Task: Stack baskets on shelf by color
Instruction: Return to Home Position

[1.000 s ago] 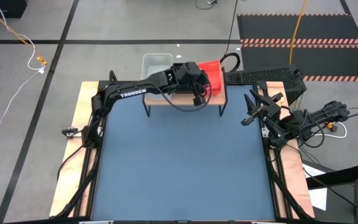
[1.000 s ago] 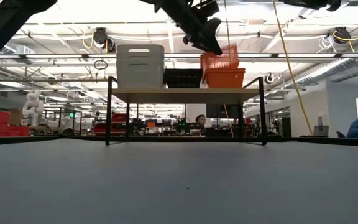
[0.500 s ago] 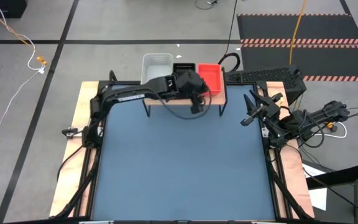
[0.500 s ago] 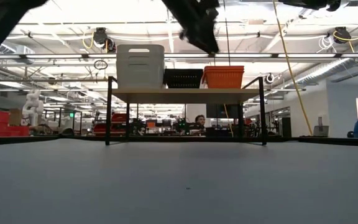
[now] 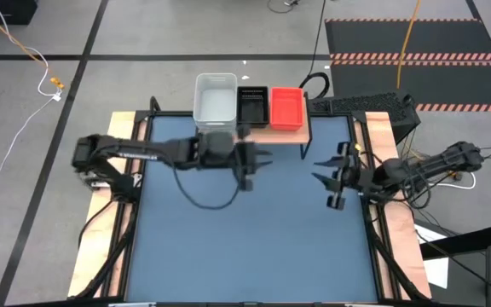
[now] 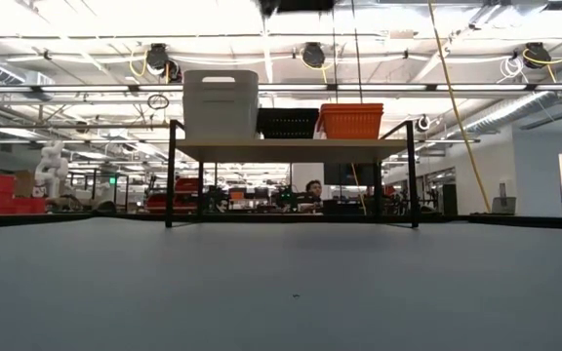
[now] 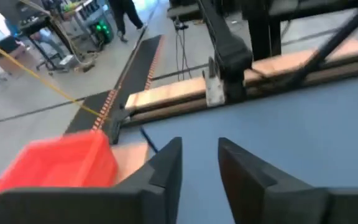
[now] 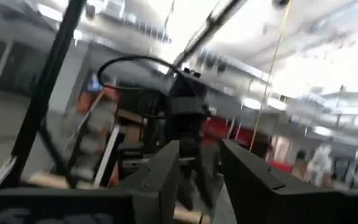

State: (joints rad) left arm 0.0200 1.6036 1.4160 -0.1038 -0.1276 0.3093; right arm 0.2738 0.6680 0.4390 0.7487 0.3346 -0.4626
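Three stacks of baskets stand side by side on the light-wood shelf (image 5: 254,130) at the table's far edge. The white stack (image 5: 216,98) (image 6: 220,102) is on the left, the black one (image 5: 252,104) (image 6: 288,122) in the middle, and the red one (image 5: 286,107) (image 6: 351,120) on the right. Their bottoms rest on the board (image 6: 291,148). My left gripper (image 5: 251,164) hovers open over the table, just near of the shelf, touching nothing. Its wrist view shows the red stack (image 7: 55,165) beyond the open fingers (image 7: 199,163). My right gripper (image 5: 329,177) hangs open above the table's right part.
The blue table top (image 5: 245,239) stretches from the shelf's black legs (image 6: 171,175) to the near edge. Light wooden side boards (image 5: 101,179) flank it. Cables and a dark keyboard-like unit (image 5: 365,104) lie beyond the far right corner.
My left gripper let go of a tilted red basket, which settled level on the red stack. The gripper then drew back from the shelf toward the near edge and a little to the left. My right gripper swung from the table's right edge inward over the table.
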